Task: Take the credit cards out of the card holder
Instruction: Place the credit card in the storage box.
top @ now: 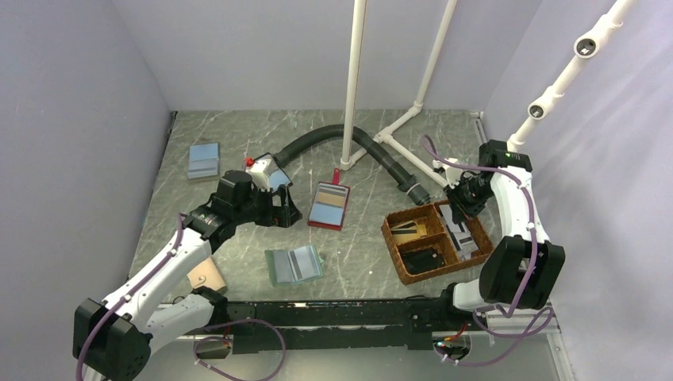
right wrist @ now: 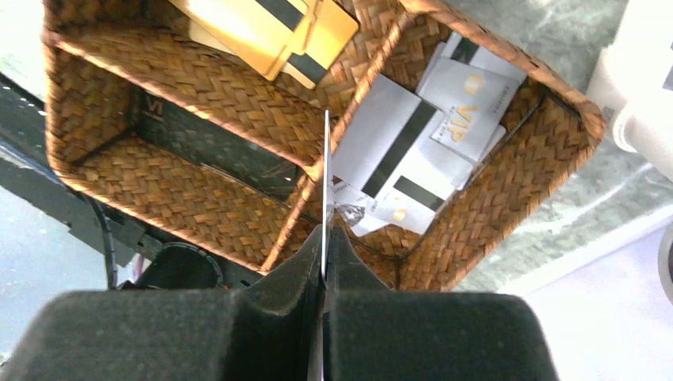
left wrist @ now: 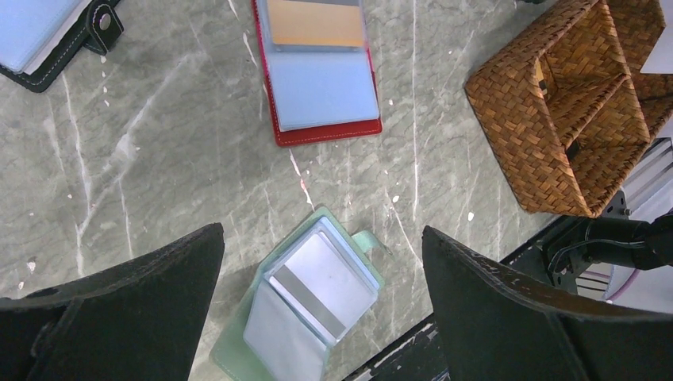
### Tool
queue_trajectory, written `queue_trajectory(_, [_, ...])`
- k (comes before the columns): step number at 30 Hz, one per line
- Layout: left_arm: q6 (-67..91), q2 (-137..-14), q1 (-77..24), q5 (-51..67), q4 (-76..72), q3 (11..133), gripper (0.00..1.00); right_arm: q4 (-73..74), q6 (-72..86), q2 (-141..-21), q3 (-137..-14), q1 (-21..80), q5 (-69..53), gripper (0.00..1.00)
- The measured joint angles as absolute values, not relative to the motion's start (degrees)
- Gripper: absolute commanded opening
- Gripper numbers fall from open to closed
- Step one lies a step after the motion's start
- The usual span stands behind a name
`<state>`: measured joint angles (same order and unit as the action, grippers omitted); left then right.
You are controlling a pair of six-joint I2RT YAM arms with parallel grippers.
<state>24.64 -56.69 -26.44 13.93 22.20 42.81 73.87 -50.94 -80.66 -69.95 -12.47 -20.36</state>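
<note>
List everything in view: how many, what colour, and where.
muted teal flat card holder: one, open, near centre
pale credit cards: two visible, inside it
red-edged card holder: one, table centre
black-edged card holder: one, beside left arm
blue-grey flat holder: one, far left
brown woven basket: one, right; gold cards and white cards inside
black hose: one, far centre
white pipe frame: one, far side
left tool: open, empty, left of centre
right tool: shut on thin pale card, over basket

Your teal card holder (top: 294,264) lies open flat at 7 o'clock, one striped card (left wrist: 325,282) pocketed. Other pale credit cards (right wrist: 413,151) lie in the basket (top: 390,238), 4 o'clock.
</note>
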Motion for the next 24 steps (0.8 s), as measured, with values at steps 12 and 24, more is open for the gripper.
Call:
queue_trajectory(12, [27.9, -52.8, -26.4, 14.9, 23.9, 42.1, 0.99, 68.6, -49.5, -79.7, -63.9, -12.4, -12.4, 0.22])
queue_trajectory(24, [38.4, -51.8, -26.3, 18.8, 30.9, 40.8, 0.98, 61.2, -45.9, -75.2, -59.4, -12.2, -8.6, 0.52])
